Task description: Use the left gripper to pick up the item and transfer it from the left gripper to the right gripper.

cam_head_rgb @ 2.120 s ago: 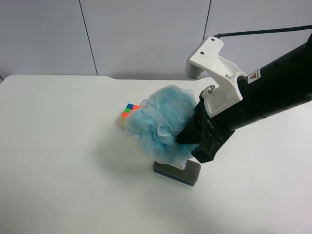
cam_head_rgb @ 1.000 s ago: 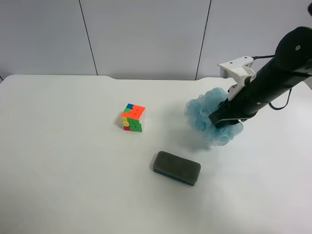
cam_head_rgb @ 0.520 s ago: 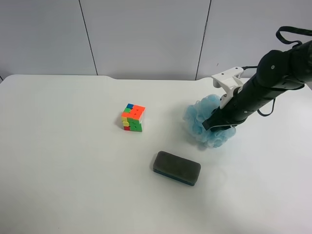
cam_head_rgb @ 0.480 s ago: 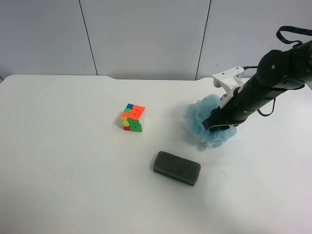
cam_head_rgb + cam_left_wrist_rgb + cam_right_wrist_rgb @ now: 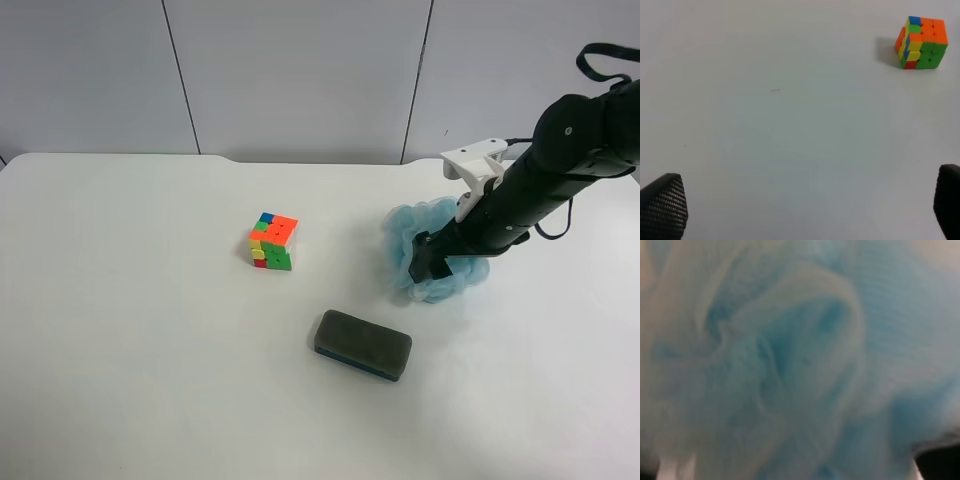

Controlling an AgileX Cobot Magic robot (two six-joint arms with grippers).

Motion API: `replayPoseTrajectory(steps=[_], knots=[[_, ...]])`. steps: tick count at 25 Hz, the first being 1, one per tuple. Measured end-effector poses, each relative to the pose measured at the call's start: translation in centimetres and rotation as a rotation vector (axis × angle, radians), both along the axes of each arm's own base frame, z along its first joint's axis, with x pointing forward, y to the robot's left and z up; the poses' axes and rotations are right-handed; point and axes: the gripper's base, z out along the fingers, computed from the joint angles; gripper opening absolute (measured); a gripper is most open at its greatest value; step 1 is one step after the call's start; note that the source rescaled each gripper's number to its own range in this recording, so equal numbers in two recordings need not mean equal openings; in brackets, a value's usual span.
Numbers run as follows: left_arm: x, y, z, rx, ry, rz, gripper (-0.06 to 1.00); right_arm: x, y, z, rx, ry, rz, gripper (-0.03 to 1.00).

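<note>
The item is a light blue mesh bath sponge (image 5: 404, 236); it rests on the white table at the right, under the arm at the exterior high view's right. That arm is the right one: the blue mesh (image 5: 800, 360) fills the right wrist view. My right gripper (image 5: 432, 262) is pressed down into the sponge, its dark fingers look spread apart. My left gripper (image 5: 800, 210) is open and empty above bare table, with only its two black fingertips (image 5: 662, 202) showing. It is out of the exterior high view.
A multicoloured puzzle cube (image 5: 272, 241) stands left of the sponge and also shows in the left wrist view (image 5: 921, 42). A dark board eraser (image 5: 362, 344) lies nearer the front. The white table's (image 5: 120, 300) back edge meets grey wall panels.
The right arm carried the sponge from high near the camera down and to the right, onto the table. In the last half second its fingers have spread.
</note>
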Motion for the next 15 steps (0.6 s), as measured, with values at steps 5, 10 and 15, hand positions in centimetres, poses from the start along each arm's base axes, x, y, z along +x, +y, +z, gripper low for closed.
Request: replayPoseTrajectory(steps=[5, 10, 15], knots=[[0.0, 0.0, 0.0, 0.000, 0.000, 0.000, 1.00, -1.8, -0.2, 3.7, 0.019, -0.004, 0.032, 1.00], [0.0, 0.0, 0.0, 0.000, 0.000, 0.000, 1.00, -4.2, -0.7, 8.0, 0.047, -0.055, 0.060, 1.00], [0.0, 0.0, 0.0, 0.000, 0.000, 0.000, 1.00, -7.7, -1.4, 12.1, 0.077, -0.098, 0.081, 1.00]])
